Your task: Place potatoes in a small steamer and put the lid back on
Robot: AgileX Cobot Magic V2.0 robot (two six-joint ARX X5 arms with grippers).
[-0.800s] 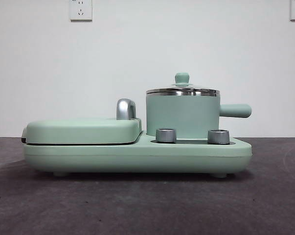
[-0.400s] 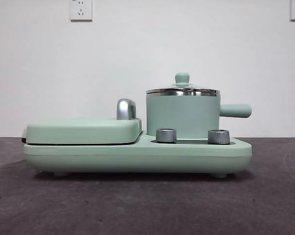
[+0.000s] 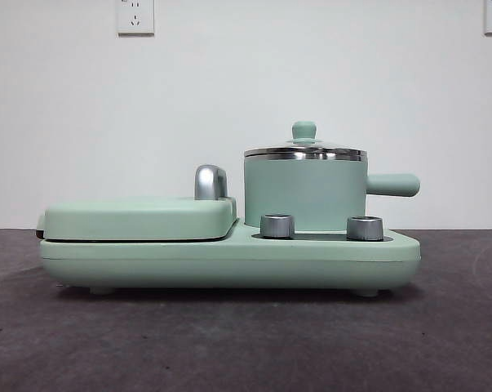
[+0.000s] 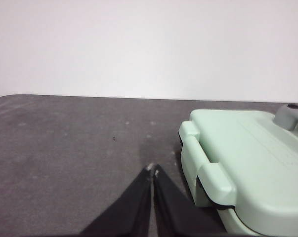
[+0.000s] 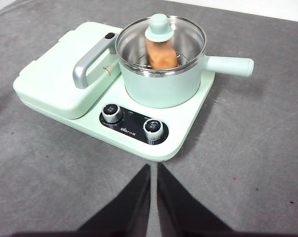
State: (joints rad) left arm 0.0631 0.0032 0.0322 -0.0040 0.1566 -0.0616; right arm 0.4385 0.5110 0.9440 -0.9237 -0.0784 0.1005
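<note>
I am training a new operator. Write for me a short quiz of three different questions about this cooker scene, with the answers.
1. True or false: the glass lid sits on the small steamer.
2. What lies inside the steamer?
3. Which is nearer the steamer's side handle: (a) the griddle cover, (b) the right control knob?

Key:
1. True.
2. One orange-brown potato, seen through the lid.
3. (b).

Both the left gripper and the right gripper wait with fingers shut, holding nothing.

My left gripper (image 4: 152, 170) hung with its jaws pressed together, holding nothing. My right gripper (image 5: 153, 168) hung likewise, jaws nearly touching, gripping nothing.
</note>
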